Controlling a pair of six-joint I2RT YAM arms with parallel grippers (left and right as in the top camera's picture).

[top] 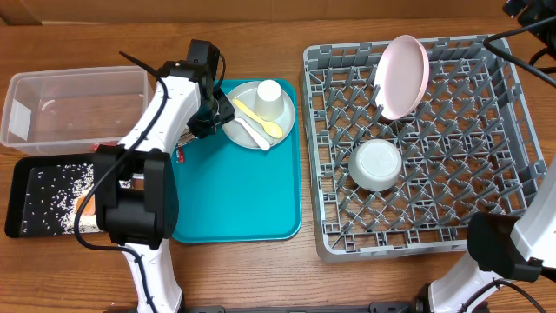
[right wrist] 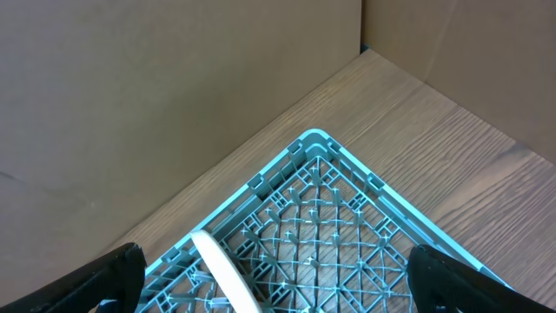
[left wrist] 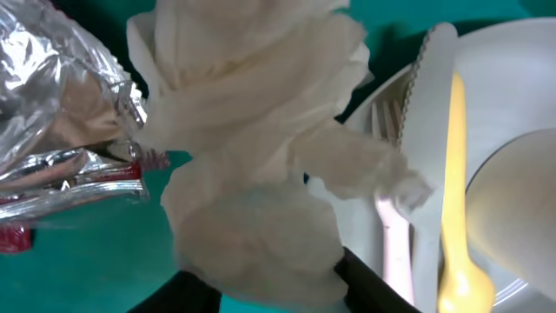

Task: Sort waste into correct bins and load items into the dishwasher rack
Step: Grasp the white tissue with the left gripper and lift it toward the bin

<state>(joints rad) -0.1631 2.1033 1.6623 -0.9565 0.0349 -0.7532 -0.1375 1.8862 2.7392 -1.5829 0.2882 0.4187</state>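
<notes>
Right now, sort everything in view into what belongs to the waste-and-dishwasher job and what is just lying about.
Job: crumpled tissue, foil wrapper, rice grains, clear tub, black tray, grey plate, white cup, yellow spoon, white utensil, pink plate, small bowl, dishwasher rack.

Lying about: teal tray, wooden table, cardboard wall.

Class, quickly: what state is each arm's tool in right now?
Left tool: closing on the crumpled white tissue.
Right tool: open, holding nothing.
</notes>
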